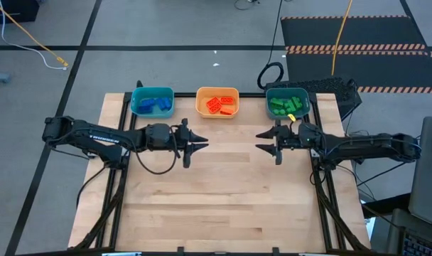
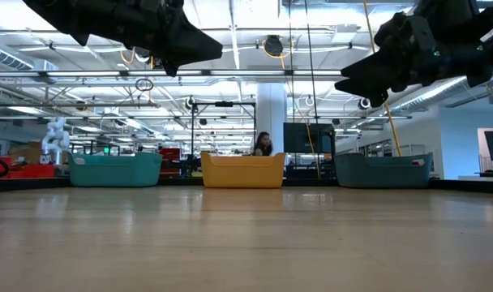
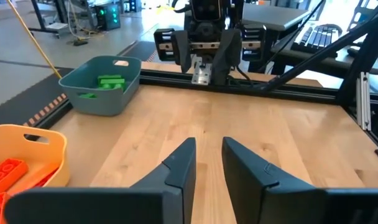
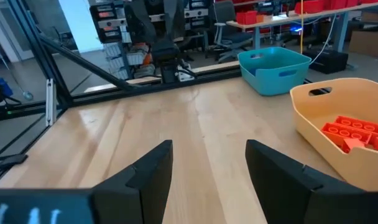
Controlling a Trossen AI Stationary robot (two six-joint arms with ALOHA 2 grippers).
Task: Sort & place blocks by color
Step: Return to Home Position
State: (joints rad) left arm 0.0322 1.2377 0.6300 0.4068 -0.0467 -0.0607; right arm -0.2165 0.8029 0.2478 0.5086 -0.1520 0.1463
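Wood surface point(image 1: 230, 199) carries no loose pieces: blue blocks point(image 1: 154, 105), orange blocks point(image 1: 221, 106) and green blocks point(image 1: 284, 106) lie by colour in separate trays point(image 1: 200, 102) at the far edge, so I judge sorting complete. My left jaws and right jaws hang released and empty above mid-surface, tips facing, a parking posture clear of the trays. The low view shows only tray walls; the high view alone confirms all three trays' contents.

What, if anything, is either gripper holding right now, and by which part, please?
Nothing is held: the left gripper and the right gripper are both open and empty, above the light wooden table.
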